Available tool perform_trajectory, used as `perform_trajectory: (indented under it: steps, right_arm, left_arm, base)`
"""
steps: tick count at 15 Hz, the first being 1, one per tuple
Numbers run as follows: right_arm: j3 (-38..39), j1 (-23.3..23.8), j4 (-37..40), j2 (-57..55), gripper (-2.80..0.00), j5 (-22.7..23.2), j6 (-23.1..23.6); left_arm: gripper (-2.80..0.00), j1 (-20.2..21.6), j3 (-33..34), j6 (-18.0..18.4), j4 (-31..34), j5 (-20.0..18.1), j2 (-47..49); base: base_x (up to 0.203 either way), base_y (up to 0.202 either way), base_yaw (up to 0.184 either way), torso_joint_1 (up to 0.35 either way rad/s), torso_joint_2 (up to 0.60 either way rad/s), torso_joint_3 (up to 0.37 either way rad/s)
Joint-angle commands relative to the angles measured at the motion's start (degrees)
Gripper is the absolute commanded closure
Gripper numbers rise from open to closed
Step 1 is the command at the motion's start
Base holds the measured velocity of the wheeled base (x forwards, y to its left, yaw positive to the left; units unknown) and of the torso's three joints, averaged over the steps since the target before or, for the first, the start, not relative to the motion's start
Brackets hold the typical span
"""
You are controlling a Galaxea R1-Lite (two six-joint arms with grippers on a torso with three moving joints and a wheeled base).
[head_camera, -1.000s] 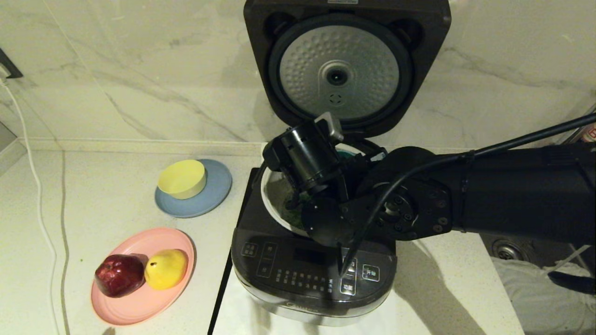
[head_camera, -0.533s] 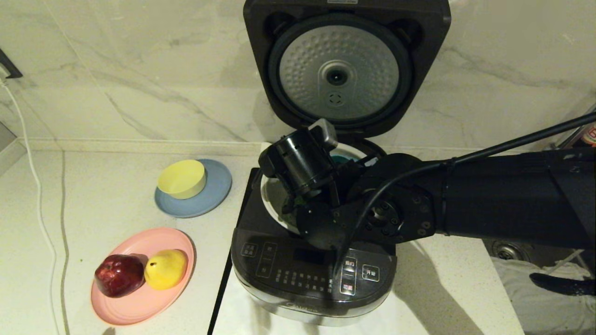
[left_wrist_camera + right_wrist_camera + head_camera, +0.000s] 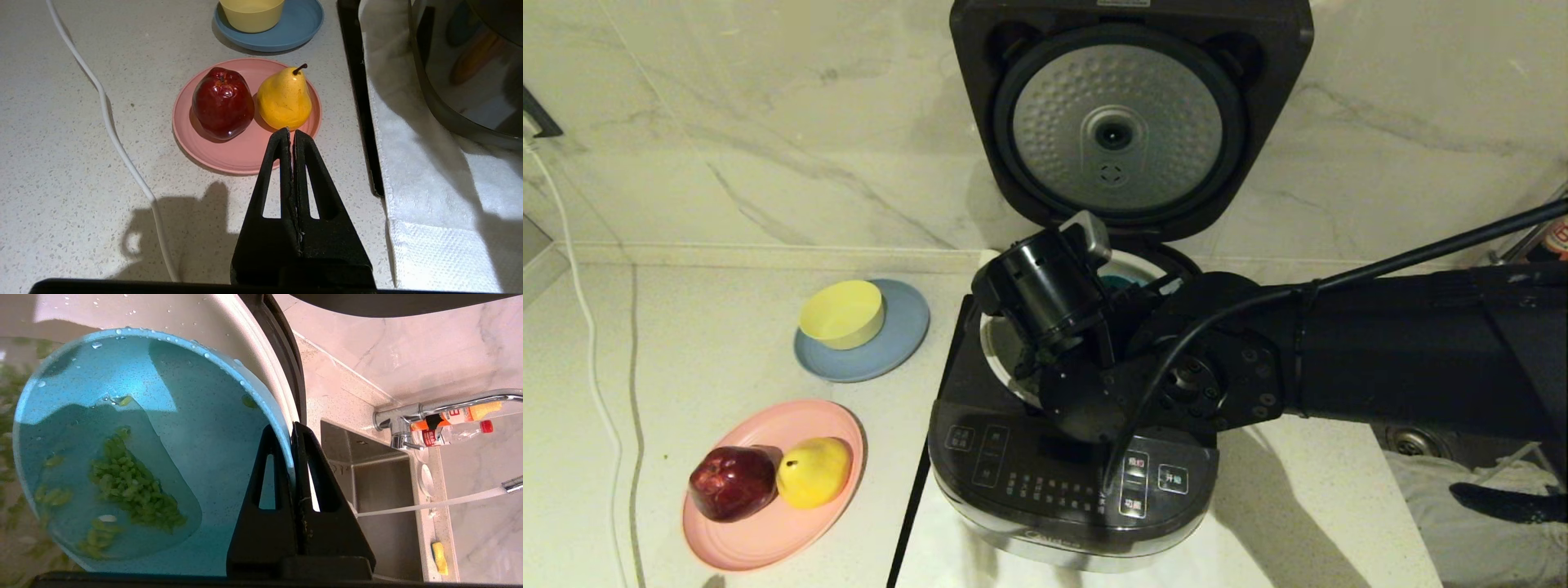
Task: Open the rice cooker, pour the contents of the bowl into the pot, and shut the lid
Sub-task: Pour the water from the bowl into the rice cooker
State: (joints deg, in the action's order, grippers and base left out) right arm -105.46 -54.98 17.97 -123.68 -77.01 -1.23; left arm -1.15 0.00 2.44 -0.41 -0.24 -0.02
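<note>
The black rice cooker [image 3: 1062, 482] stands with its lid [image 3: 1119, 126] swung up, the dimpled silver plate facing me. My right arm's wrist [image 3: 1049, 290] hangs over the cream-white pot [image 3: 995, 347]. My right gripper [image 3: 286, 428] is shut on the rim of the teal-blue bowl [image 3: 163, 437], which is tipped over the pot [image 3: 229, 330]. Wet green bits [image 3: 130, 486] cling inside the bowl, and more show blurred in the pot below. In the head view only a teal sliver of the bowl [image 3: 1112, 283] shows. My left gripper [image 3: 291, 130] is shut and empty, low over the counter.
A yellow bowl [image 3: 843, 313] sits on a blue-grey plate [image 3: 907, 327]. A pink plate [image 3: 768, 531] holds a red apple [image 3: 733, 482] and a yellow pear [image 3: 815, 469]. A white cord [image 3: 588, 351] runs along the left. The sink [image 3: 380, 486] and tap [image 3: 408, 416] lie to the right.
My right arm has shifted a little to the left over the pot, the bowl still in its grip. Nothing else has moved.
</note>
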Motion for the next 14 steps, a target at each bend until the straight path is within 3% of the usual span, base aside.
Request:
perform_trajectory:
  steps: [1,11,14]
  right_arm:
    - [-0.09,-0.05,0.22,0.36,0.0,-0.42,0.0]
    - [-0.17,-0.13,-0.23,1.92,0.0,-0.51,-0.08]
    - [-1.36,-0.94,-3.87,2.79,0.0,-0.42,-0.43]
  left_arm:
    - [0.0,0.0,0.53,0.02,-0.02,-0.02,-0.06]
    - [0.0,0.0,0.53,-0.03,-0.02,-0.02,-0.06]
    - [0.0,0.0,0.53,0.02,-0.02,-0.02,-0.06]
  base:
    - [0.0,0.0,0.0,0.0,0.0,0.0]
    - [0.0,0.0,0.0,0.0,0.0,0.0]
    - [0.0,0.0,0.0,0.0,0.0,0.0]
